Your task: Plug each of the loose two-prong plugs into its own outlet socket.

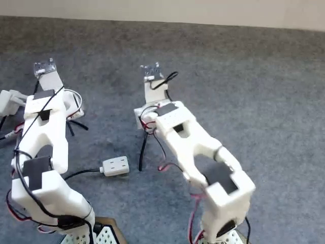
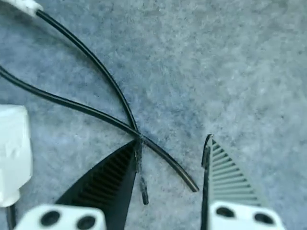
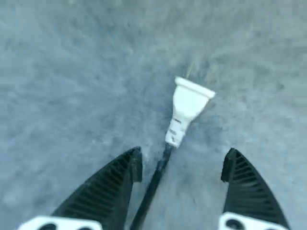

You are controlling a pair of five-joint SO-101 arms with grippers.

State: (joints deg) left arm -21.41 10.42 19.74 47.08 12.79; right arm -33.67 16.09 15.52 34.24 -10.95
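A white two-prong plug (image 3: 188, 108) lies on the grey carpet with its black cord (image 3: 152, 186) running back between the fingers of my right gripper (image 3: 184, 162), which is open just behind it. My left gripper (image 2: 172, 149) is open over two crossing black cords (image 2: 125, 125); one fingertip touches the crossing. A white block (image 2: 12, 152) lies beside that gripper and a white plug end (image 2: 23, 5) sits farther off. From above, a white outlet socket block (image 1: 115, 165) rests between the two arms, nearer the arm bases than the left gripper (image 1: 44, 67) and right gripper (image 1: 151, 71).
Grey carpet (image 1: 254, 91) stretches open to the right and far side. Another white block (image 1: 9, 100) lies at the left edge. A loose black cord (image 1: 142, 148) trails beside the right arm. The arm bases stand at the near edge.
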